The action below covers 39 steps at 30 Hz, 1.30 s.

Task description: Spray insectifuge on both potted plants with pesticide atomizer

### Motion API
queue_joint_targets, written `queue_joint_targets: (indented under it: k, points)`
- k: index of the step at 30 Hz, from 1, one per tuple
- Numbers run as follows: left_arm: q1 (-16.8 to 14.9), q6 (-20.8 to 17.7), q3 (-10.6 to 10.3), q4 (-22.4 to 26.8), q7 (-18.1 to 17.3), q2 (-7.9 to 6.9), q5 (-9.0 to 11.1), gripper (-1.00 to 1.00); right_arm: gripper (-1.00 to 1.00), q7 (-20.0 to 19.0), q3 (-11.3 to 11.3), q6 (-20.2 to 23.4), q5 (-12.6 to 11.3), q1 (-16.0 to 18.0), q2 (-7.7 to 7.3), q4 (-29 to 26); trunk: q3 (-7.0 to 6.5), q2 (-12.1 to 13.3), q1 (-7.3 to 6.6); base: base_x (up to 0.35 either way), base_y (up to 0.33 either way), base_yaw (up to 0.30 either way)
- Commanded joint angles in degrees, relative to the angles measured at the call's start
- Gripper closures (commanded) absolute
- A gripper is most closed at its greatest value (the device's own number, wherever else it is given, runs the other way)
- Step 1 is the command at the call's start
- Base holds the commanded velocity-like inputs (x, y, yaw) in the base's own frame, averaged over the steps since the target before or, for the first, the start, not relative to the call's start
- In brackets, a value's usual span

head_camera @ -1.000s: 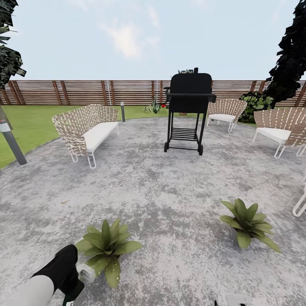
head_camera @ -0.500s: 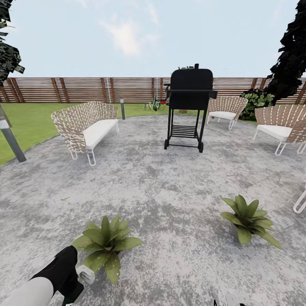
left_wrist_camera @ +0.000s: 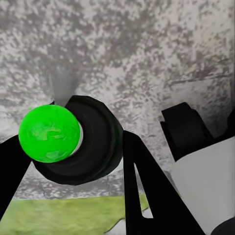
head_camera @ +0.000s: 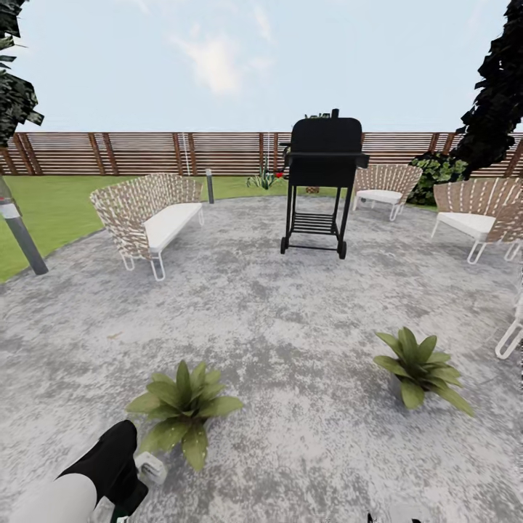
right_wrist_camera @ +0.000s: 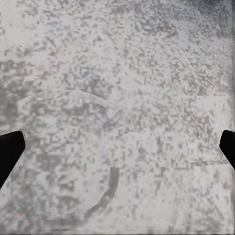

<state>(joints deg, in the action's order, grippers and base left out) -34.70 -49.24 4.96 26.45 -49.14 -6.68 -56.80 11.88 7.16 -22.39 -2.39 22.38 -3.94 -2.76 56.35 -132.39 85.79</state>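
Note:
In the left wrist view a dark round atomizer (left_wrist_camera: 83, 142) with a bright green top (left_wrist_camera: 49, 133) sits between the black fingers of my left gripper (left_wrist_camera: 73, 147), which is shut on it. In the head view that gripper (head_camera: 120, 472) hangs low at the left, a pale bit of the atomizer (head_camera: 150, 468) poking out just short of the left potted plant (head_camera: 181, 403). The right potted plant (head_camera: 420, 367) stands apart on the mottled paving. My right gripper (right_wrist_camera: 117, 147) is open over bare paving. Any white specks on the leaves are too small to tell.
A black grill (head_camera: 323, 181) stands mid-paving ahead. A wicker bench (head_camera: 149, 214) is at the left, wicker chairs (head_camera: 385, 189) (head_camera: 476, 218) at the right, and a white chair leg (head_camera: 508, 338) near the right plant. A grey lamp post (head_camera: 22, 243) stands by the lawn.
The whole view has shifted a little, so both plants sit slightly higher in the picture. My left gripper keeps its hold on the atomizer.

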Motion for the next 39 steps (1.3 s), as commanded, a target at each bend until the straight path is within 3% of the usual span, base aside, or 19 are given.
queue_joint_targets:
  k: [1, 14, 18, 23, 27, 30, 39]
  points:
    - [-0.02, -0.16, 0.44, 0.09, -0.53, 0.07, -0.61, 1.00, -1.00, 0.25, 0.48, -0.11, -0.25, 0.03, 0.01, 0.04, 0.05, -0.02, -0.04, -0.330, 0.000, 0.000]
    - [-0.03, -0.17, 0.57, 0.42, 0.37, 0.28, -0.55, 1.00, -1.00, 0.25, 0.48, -0.11, -0.25, 0.03, 0.06, 0.04, 0.05, -0.02, -0.04, -0.134, 0.000, 0.000]
    - [-0.02, -0.33, 0.65, 3.85, 1.90, 2.57, -0.38, 1.00, -1.00, 0.25, 0.48, -0.11, -0.25, 0.03, 0.07, 0.04, 0.05, -0.02, -0.04, -0.001, 0.000, 0.000]
    - [-0.36, -0.62, 0.57, 5.36, 5.08, 3.95, 0.29, 1.00, -1.00, 0.25, 0.48, -0.11, -0.25, 0.03, 0.08, 0.04, 0.05, -0.02, -0.04, 0.000, 0.000, 0.000]
    - [-0.53, -0.68, 0.49, 5.51, 5.69, 4.06, 2.92, 1.00, -1.00, 0.25, 0.48, -0.11, -0.25, 0.03, 0.08, 0.04, 0.05, -0.02, -0.04, 0.000, 0.000, 0.000]
    - [-0.53, -0.53, 0.56, 5.51, 5.73, 3.93, 3.72, 1.00, -1.00, 0.25, 0.48, -0.11, -0.25, 0.03, 0.08, 0.04, 0.05, -0.02, -0.04, 0.000, 0.000, 0.000]
    - [-0.71, -0.42, 0.24, 5.54, 5.60, 3.10, 3.84, 1.00, -1.00, 0.25, 0.48, -0.11, -0.26, 0.03, 0.24, 0.02, 0.05, -0.02, -0.04, -0.201, 0.067, -0.008]
